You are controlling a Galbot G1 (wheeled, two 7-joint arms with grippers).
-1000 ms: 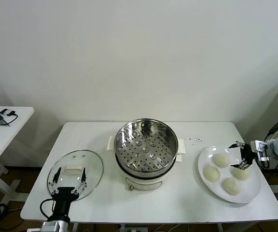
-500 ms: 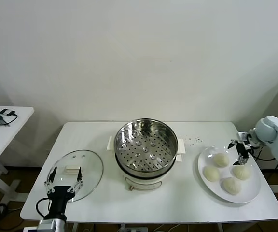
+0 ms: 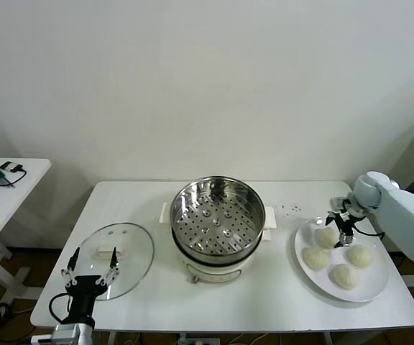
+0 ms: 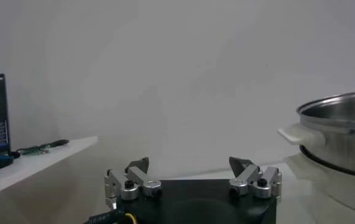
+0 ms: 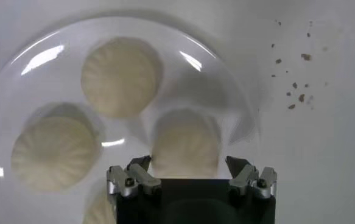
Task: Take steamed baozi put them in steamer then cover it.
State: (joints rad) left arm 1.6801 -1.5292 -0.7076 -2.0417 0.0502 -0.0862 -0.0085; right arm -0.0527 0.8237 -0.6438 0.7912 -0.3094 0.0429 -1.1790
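Four cream-white baozi lie on a white plate at the table's right: one at the far left, one nearer, one on the right, one in front. My right gripper is open, just above the far-left baozi, which sits between its fingers; the others lie beyond. The steel steamer stands open at the table's middle, its perforated tray bare. The glass cover lies flat at the front left. My left gripper is open over the cover's near edge; it also shows in the left wrist view.
A second white table with small devices stands at the far left. Dark crumbs speckle the table between steamer and plate. The steamer's wall and handle show in the left wrist view.
My right gripper has moved left across the plate, from the right-hand baozi to above the far-left one. My left gripper has moved slightly to the left.
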